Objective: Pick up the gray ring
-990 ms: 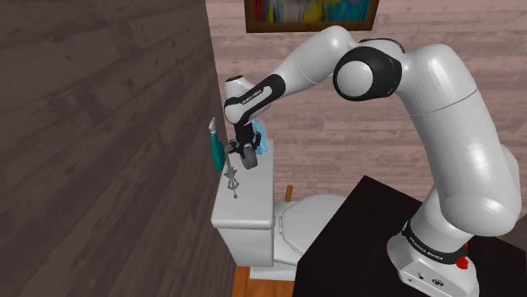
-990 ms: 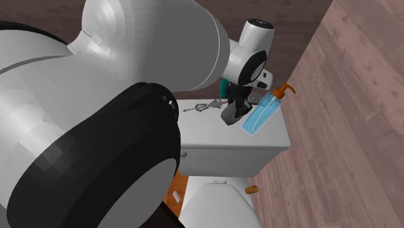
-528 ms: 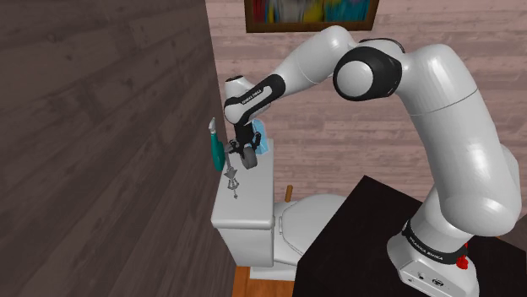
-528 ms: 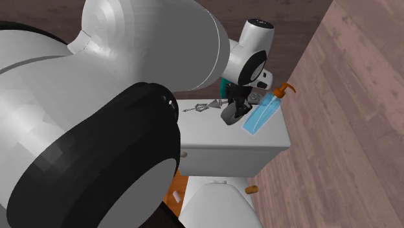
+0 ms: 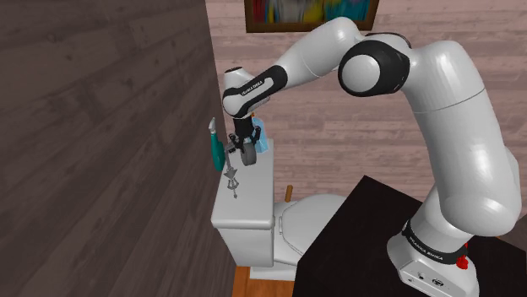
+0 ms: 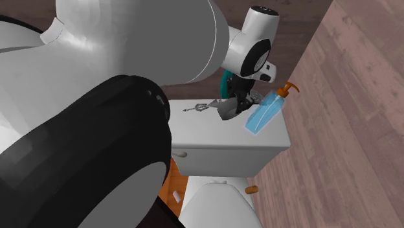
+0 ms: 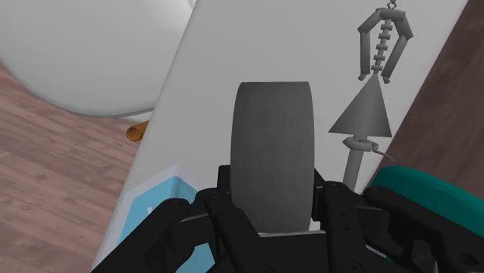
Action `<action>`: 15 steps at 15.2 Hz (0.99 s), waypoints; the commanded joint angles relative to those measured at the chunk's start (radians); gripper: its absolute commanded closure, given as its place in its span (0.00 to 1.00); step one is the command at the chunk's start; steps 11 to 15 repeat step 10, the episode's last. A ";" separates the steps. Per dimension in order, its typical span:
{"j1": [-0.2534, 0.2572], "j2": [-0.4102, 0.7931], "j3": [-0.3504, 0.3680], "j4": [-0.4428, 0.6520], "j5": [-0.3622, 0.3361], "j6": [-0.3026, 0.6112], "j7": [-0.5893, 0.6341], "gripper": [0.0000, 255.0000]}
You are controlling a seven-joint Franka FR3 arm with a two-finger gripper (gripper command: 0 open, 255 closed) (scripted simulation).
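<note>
Currently the gripper (image 7: 273, 208) is clamped on the gray ring (image 7: 273, 147), held edge-on between its fingers over the white toilet tank lid (image 7: 203, 85). A gray pointed tool (image 7: 371, 116) lies just beyond the fingers, and a blue pump bottle (image 6: 262, 116) sits beside them.

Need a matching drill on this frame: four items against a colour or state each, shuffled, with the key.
Items
1. ring
2. pump bottle
3. pointed tool
4. object beside the dark wall

Colour or state
A. teal
B. gray, lying free on the toilet tank lid
C. clasped between the fingers of the gripper
D. blue body, orange pump

Pairs: 1-C, 2-D, 3-B, 4-A
</note>
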 commanded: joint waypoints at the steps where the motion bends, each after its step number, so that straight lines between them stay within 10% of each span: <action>1: 0.001 -0.016 0.001 0.001 0.001 -0.017 0.000 1.00; 15: 0.000 -0.063 0.003 0.025 0.003 -0.088 -0.001 1.00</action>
